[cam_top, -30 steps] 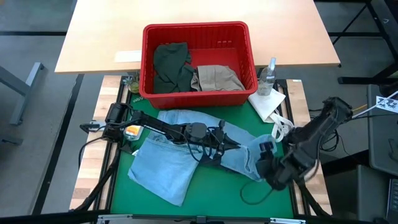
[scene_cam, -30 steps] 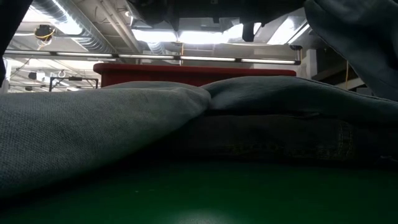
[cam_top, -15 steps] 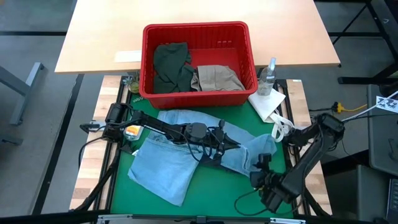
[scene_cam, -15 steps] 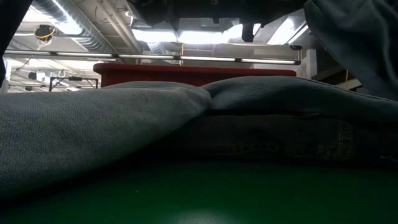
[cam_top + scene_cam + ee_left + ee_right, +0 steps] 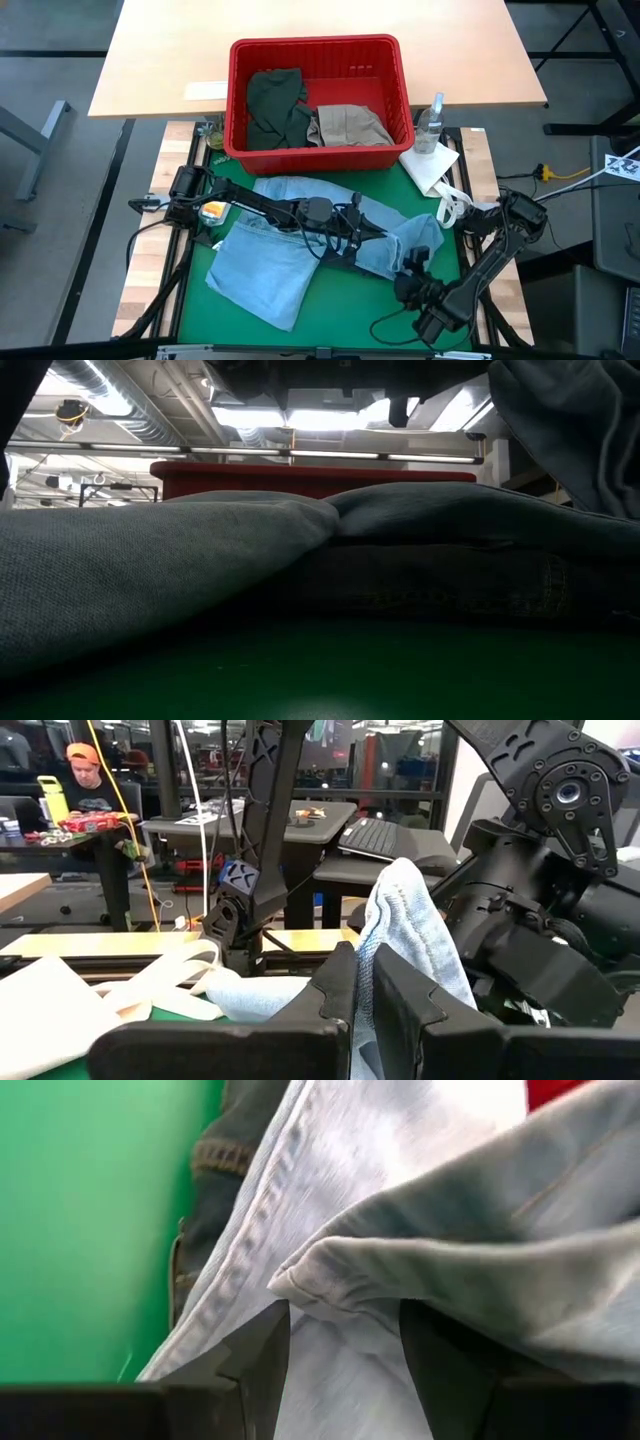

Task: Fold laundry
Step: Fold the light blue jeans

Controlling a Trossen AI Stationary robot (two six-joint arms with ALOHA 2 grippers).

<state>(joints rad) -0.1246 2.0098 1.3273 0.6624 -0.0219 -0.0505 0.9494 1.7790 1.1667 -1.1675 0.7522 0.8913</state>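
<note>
The light blue denim (image 5: 300, 250) lies spread across the green mat (image 5: 330, 320) on the bench, just in front of the red basket (image 5: 320, 90). The left arm reaches low over the denim from the left side; the left gripper (image 5: 375, 232) sits near the middle of the garment, with its fingers (image 5: 340, 995) together, clamped on a raised fold of the denim (image 5: 405, 930) that stands up between them in the left wrist view. The right arm is folded low at the front right corner of the mat; the right gripper (image 5: 412, 268) is at the denim's right end, with its fingers (image 5: 255, 1355) apart and a fold edge of the denim (image 5: 420, 1270) lying between and just beyond them. I cannot tell whether they touch the cloth. Inside the basket lie an olive piece (image 5: 272, 108) on the left and a khaki piece (image 5: 345, 125) on the right, touching one another. A white cloth (image 5: 430, 165) rests at the mat's back right corner, with a clear spray bottle (image 5: 432, 122) just behind it beside the basket. From bench height, folded denim (image 5: 200, 560) fills the foreground and the basket rim (image 5: 300, 475) shows behind it.
</note>
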